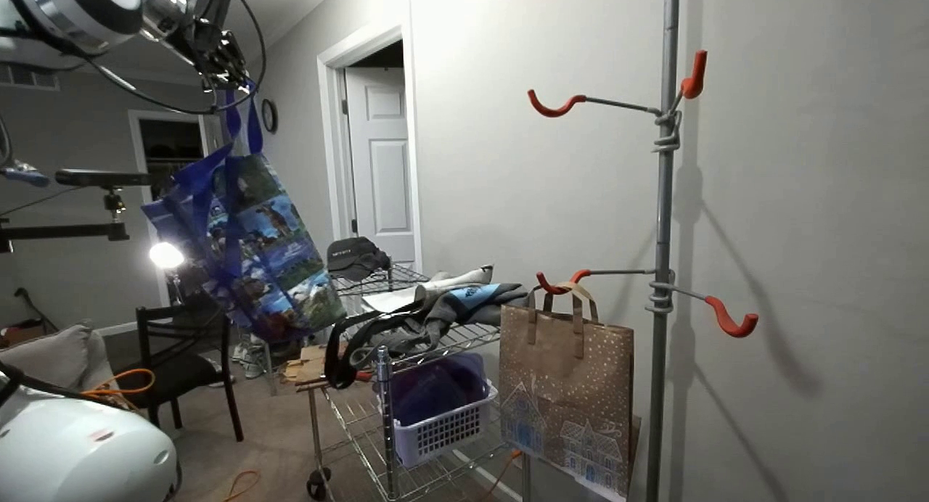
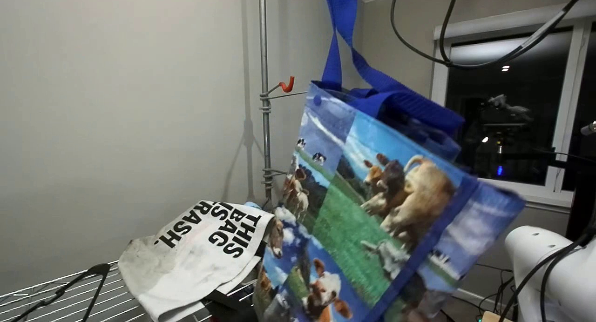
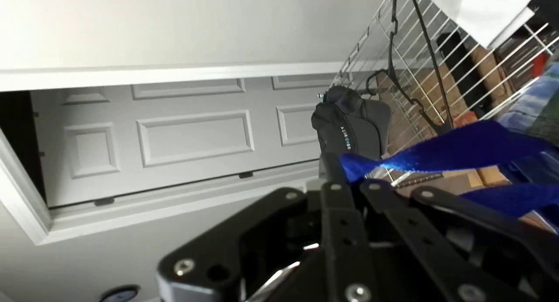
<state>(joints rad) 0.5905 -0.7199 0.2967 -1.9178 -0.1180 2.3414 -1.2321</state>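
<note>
Your gripper [image 3: 352, 180] has its fingers [image 3: 340, 201] pressed together on the blue strap [image 3: 454, 149], though the wrist view is too dark at the tips to tell how much webbing they pinch. From that strap the cow-print bag [image 2: 368, 205] hangs below your gripper, tilted, with its mouth up and one bottom corner lowest. Lower than your gripper, and near the bag, you have the wire rack [image 1: 388, 415]. On its top, below your gripper, lie the grey cap [image 3: 349, 123] at a corner, the black hanger [image 2: 98, 269] and the lettered white bag [image 2: 163, 266]. Crumpled grey fabric [image 1: 435, 321] with black straps is heaped up there too; the basket [image 1: 421, 455] sits lower inside the rack. Well apart from your gripper, the brown paper bag [image 1: 566, 386] hangs at a red hook [image 1: 549, 287] on the metal pole [image 1: 665, 197]. Beyond your gripper, the wrist view shows the panelled door [image 3: 194, 138].
</note>
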